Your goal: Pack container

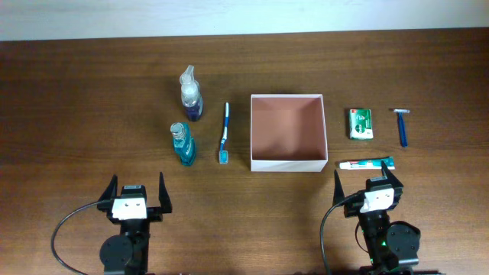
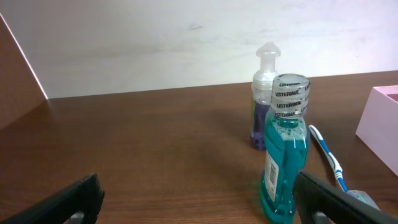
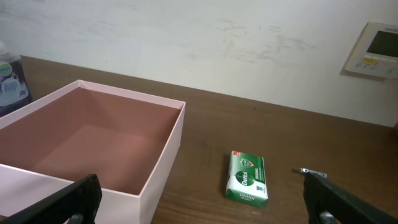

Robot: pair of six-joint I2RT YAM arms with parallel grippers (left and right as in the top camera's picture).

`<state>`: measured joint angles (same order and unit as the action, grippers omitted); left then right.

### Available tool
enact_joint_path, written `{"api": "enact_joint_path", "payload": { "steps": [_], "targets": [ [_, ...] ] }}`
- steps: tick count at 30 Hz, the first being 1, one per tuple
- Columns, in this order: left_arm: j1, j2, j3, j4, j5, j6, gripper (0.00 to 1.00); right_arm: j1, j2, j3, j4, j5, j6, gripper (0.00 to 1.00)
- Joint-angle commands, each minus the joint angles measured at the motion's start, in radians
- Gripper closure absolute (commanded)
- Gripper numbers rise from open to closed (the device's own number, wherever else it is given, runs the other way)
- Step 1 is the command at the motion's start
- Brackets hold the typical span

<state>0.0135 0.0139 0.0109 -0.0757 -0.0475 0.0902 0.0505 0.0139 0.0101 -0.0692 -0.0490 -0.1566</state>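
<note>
container: white square box (image 1: 289, 163) on the table (image 1: 76, 92), a little right of centre, upright, its pinkish-brown floor all on show
left of container: toothbrush (image 1: 225, 134) lies just beside the left wall, blue handle running near to far, head at the near end
further left: mouthwash (image 1: 182, 145) stands upright, teal liquid, label band on the cap; pump bottle (image 1: 190, 95) stands just behind it, purple liquid low inside
right of container: green soap (image 1: 360, 124) lies flat near the right wall; blue razor (image 1: 402, 126) lies beyond it, well apart from the box
front right corner: toothpaste (image 1: 367, 163) lies crosswise, just beside the box corner
left gripper: (image 1: 137, 183) jaws spread wide, nothing in them, at the near edge, mouthwash ahead and to its right
right gripper: (image 1: 366, 182) jaws spread wide too, nothing held, at the near edge, just short of the toothpaste
</note>
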Motion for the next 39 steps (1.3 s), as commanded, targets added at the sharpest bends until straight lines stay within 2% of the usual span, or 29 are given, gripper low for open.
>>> {"api": "enact_joint_path", "payload": {
  "steps": [1,14,20,26,30,39],
  "targets": [
    [0.002,-0.009,-0.002,-0.005,0.015,0.016,0.0,0.008,-0.011,-0.005,-0.006,0.002,0.008,0.01],
    [0.002,-0.009,-0.002,-0.006,0.015,0.016,0.01,0.008,-0.011,-0.003,0.006,-0.013,0.008,0.01],
    [0.002,-0.009,-0.002,-0.005,0.015,0.016,0.01,0.008,-0.011,0.066,0.0,-0.051,0.008,0.01],
    [0.002,-0.009,-0.002,-0.005,0.015,0.016,0.01,0.007,0.015,0.215,-0.006,0.011,0.008,0.01],
    [0.002,-0.009,-0.002,-0.006,0.015,0.016,0.0,0.007,0.122,0.366,-0.033,0.034,0.009,0.01],
    [0.002,-0.009,-0.002,-0.006,0.015,0.016,0.01,0.007,0.447,0.752,-0.402,-0.071,0.007,0.01]
  ]
}}
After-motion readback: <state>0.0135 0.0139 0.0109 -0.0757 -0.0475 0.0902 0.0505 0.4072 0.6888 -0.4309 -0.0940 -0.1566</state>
